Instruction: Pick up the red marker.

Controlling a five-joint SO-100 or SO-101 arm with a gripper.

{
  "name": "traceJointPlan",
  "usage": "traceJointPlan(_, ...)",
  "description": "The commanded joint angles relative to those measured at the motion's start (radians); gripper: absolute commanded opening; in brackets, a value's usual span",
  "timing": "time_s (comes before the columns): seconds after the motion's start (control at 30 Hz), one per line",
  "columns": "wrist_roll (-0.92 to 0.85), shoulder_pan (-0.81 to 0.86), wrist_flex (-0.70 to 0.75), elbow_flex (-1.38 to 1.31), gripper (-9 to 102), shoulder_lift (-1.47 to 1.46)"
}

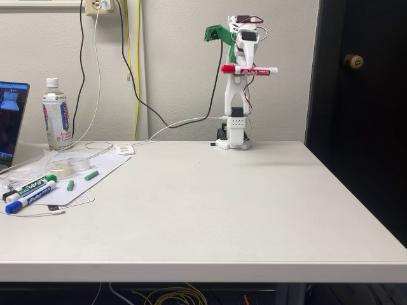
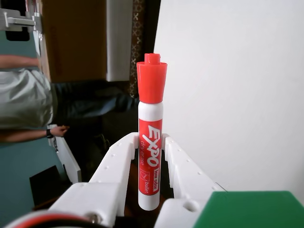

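The red marker (image 1: pixel 249 70) has a red cap and a white barrel with a red label. It hangs level, high above the table's far edge, held by my gripper (image 1: pixel 244 71), which is shut on it. In the wrist view the red marker (image 2: pixel 150 142) stands between my two white fingers (image 2: pixel 116 164), cap pointing to the top of the picture. The gripper (image 2: pixel 151 145) clamps the barrel at its label.
A blue-capped marker (image 1: pixel 27 198) and a green-capped marker (image 1: pixel 32 185) lie on a white sheet at the table's left, beside small green pieces (image 1: pixel 91 175) and a bottle (image 1: pixel 56 116). A laptop (image 1: pixel 11 121) stands at the left edge. A person (image 2: pixel 28 104) appears in the wrist view.
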Motion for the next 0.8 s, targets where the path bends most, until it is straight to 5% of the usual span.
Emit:
traceJointPlan(0.0, 0.005, -0.006, -0.04, 0.1, 4, 0.146)
traceJointPlan(0.77, -0.034, 0.003, -0.81, 1.223, 4, 0.788)
